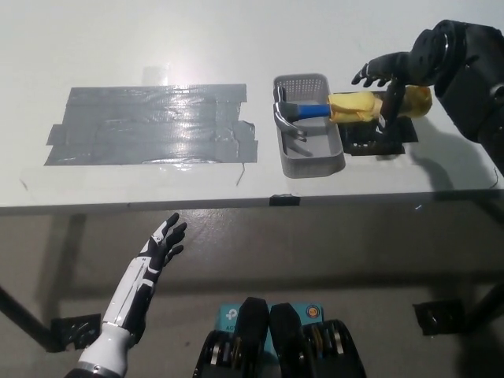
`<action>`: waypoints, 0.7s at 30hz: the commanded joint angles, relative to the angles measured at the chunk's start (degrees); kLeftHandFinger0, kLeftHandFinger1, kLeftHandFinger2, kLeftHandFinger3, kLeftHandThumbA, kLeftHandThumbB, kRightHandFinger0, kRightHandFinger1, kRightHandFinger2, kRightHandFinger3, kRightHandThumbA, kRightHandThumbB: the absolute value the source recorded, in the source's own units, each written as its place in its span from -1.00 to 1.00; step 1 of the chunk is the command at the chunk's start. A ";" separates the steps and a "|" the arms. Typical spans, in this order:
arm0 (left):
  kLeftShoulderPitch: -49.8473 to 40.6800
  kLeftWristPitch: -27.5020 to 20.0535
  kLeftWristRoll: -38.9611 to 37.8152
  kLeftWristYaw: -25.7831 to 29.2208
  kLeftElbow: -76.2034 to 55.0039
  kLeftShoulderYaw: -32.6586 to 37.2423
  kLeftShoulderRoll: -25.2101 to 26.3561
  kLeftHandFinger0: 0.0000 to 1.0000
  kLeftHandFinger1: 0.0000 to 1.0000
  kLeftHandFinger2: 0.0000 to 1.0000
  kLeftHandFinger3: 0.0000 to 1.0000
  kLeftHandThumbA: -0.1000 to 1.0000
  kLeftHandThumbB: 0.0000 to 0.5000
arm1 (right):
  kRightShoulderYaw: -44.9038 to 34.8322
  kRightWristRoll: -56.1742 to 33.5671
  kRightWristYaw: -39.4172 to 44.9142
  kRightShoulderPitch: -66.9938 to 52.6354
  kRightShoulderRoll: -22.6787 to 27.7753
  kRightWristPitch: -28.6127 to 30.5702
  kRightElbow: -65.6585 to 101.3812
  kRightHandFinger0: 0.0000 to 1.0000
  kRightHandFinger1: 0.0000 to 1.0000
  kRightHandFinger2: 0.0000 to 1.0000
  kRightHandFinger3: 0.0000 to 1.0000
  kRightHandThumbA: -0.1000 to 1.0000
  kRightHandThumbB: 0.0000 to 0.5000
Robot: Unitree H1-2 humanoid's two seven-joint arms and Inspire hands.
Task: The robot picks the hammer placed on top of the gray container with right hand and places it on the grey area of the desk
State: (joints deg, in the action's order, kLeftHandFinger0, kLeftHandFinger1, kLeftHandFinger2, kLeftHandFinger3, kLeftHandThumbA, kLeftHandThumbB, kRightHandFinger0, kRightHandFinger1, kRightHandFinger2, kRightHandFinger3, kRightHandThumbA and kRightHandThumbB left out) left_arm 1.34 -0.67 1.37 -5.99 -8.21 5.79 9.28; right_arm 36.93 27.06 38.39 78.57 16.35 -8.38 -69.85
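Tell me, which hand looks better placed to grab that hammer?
Right. The black right hand hovers open just above the hammer handle's yellow end, while the white left hand hangs open below the desk edge, far from it.
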 commanded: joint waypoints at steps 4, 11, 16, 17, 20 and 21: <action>0.58 -2.26 -0.50 -1.36 -1.83 -0.37 0.91 1.00 1.00 1.00 1.00 1.00 -0.54 | -2.41 0.38 -3.00 3.94 -1.51 2.14 -1.66 1.00 1.00 1.00 1.00 1.00 0.51; 0.76 -1.77 -0.62 -1.37 -2.13 -0.48 0.92 1.00 1.00 1.00 1.00 1.00 -0.48 | -2.51 1.34 -4.51 4.05 -2.89 1.74 -3.14 1.00 1.00 1.00 1.00 1.00 0.50; 0.68 -1.60 -0.34 -1.18 -2.18 -0.51 0.91 1.00 1.00 1.00 1.00 1.00 -0.44 | -2.29 1.92 -5.34 3.85 -3.26 1.58 -4.15 1.00 1.00 1.00 1.00 1.00 0.62; 0.67 -1.58 -0.44 -1.21 -2.31 -0.49 0.84 1.00 1.00 1.00 1.00 1.00 -0.45 | -2.40 1.81 -5.09 3.90 -3.34 1.15 -4.40 1.00 1.00 1.00 1.00 1.00 0.59; 0.84 -1.42 -0.33 -1.27 -2.39 -0.51 1.01 1.00 1.00 1.00 1.00 1.00 -0.46 | -2.00 2.35 -5.66 3.98 -3.58 0.83 -5.41 1.00 1.00 1.00 1.00 1.00 0.66; 0.82 -1.37 -0.36 -1.30 -2.47 -0.50 1.02 1.00 1.00 1.00 1.00 1.00 -0.46 | -2.07 2.31 -5.77 3.95 -3.58 0.90 -5.69 1.00 1.00 1.00 1.00 1.00 0.65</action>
State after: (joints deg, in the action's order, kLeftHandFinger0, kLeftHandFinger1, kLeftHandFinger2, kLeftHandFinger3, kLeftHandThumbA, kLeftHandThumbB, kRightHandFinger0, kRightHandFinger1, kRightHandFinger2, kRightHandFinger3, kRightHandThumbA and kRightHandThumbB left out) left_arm 1.39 -0.68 1.36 -5.99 -8.54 5.72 9.32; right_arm 35.37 28.26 34.97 78.58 12.74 -7.79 -74.77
